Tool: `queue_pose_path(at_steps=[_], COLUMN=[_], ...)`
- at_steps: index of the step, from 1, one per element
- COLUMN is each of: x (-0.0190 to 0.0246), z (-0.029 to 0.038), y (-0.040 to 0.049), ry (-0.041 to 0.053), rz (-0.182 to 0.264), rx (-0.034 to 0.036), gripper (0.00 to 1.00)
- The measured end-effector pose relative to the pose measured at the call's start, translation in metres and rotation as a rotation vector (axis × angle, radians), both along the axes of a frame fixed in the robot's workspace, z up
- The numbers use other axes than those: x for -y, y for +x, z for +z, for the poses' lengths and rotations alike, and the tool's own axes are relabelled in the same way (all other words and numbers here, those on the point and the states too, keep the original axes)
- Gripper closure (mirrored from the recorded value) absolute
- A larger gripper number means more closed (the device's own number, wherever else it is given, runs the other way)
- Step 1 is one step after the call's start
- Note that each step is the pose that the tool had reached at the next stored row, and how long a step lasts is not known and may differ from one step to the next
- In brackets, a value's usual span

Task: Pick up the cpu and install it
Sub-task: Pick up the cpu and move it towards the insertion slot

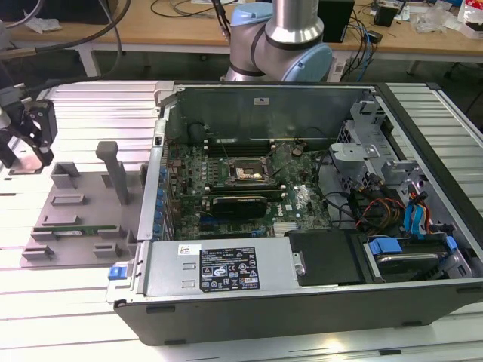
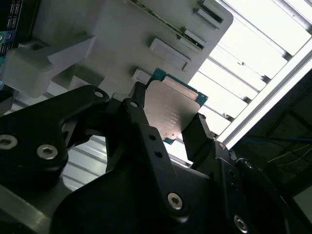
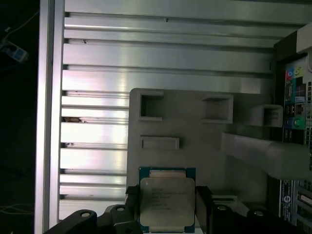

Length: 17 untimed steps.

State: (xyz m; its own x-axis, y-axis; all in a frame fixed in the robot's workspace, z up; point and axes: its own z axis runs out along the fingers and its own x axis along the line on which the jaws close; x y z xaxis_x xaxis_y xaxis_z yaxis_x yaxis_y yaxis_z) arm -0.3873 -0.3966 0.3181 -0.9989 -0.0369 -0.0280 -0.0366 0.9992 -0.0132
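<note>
The cpu (image 3: 166,202) is a flat square chip with a silver-grey top and a thin green rim. It sits between the two black fingers of my gripper (image 3: 167,195), which is shut on its opposite edges. In the second wrist view the cpu (image 2: 173,109) is held the same way by the gripper (image 2: 168,119), with the grey parts fixture behind it. In the exterior view the gripper (image 1: 38,143) hangs at the far left over the slatted table, beside the fixture (image 1: 75,211). The black cpu socket (image 1: 247,173) lies on the motherboard inside the open computer case (image 1: 226,275).
The grey fixture carries raised blocks, a tall post (image 1: 117,170) and a long green memory stick (image 1: 75,228). The case walls, a drive cage (image 1: 362,136) and cable bundles (image 1: 392,211) surround the motherboard. The arm's base (image 1: 279,45) stands behind the case.
</note>
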Motion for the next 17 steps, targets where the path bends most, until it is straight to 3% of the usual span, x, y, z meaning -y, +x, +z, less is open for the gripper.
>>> queue_pose_path(at_steps=[12,17], x=[-0.0005,-0.0009], z=[0.0244,0.0344], y=[0.0,0.0], ry=[-0.0033,-0.0087], rz=[0.0,0.0], rx=[0.0,0.0], gripper=[0.45,0.45])
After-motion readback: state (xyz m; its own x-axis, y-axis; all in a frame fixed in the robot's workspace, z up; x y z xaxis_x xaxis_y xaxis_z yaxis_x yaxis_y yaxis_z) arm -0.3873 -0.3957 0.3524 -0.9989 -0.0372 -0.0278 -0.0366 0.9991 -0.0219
